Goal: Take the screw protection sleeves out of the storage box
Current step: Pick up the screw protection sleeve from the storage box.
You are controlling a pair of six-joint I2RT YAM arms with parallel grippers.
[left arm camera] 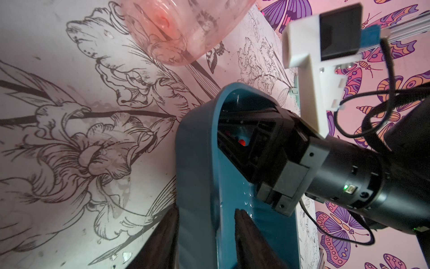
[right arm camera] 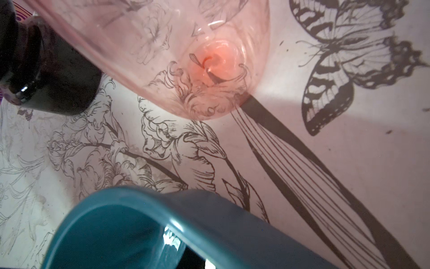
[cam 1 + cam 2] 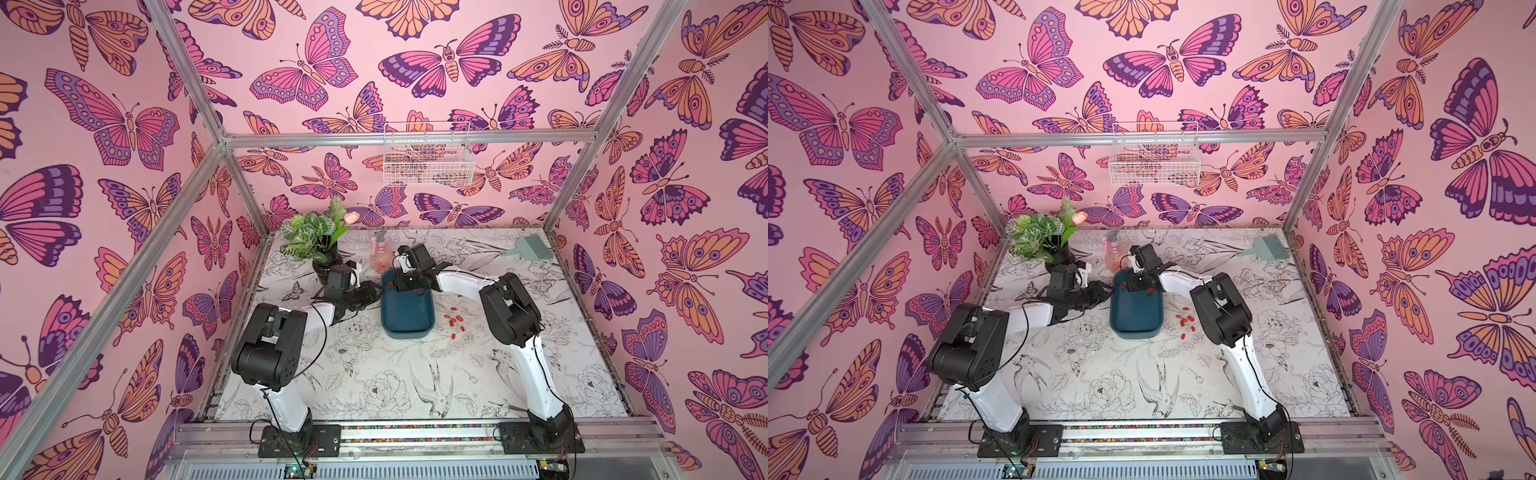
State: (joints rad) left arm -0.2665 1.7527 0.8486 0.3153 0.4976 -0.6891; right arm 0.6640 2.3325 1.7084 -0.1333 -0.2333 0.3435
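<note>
The teal storage box [image 3: 409, 316] [image 3: 1136, 316] lies mid-table. My left gripper [image 3: 376, 293] [image 1: 204, 235] is part open around its left wall: one finger [image 1: 160, 240] is outside and one inside. My right gripper [image 3: 405, 286] [image 3: 1138, 286] reaches down into the box's far end. In the left wrist view its tips [image 1: 244, 142] are shut with a red screw protection sleeve [image 1: 242, 141] between them. Another sleeve [image 3: 390, 285] lies in the box. Several sleeves [image 3: 455, 322] [image 3: 1185, 322] lie on the table right of the box. The right wrist view shows mostly the table and a pink bottle.
A pink spray bottle [image 3: 380, 253] [image 2: 186, 58] stands just behind the box. A plant in a dark vase [image 3: 326, 266] is close behind the left wrist. A green brush [image 3: 528, 249] lies at the back right. A white wire basket [image 3: 428, 160] hangs on the back wall.
</note>
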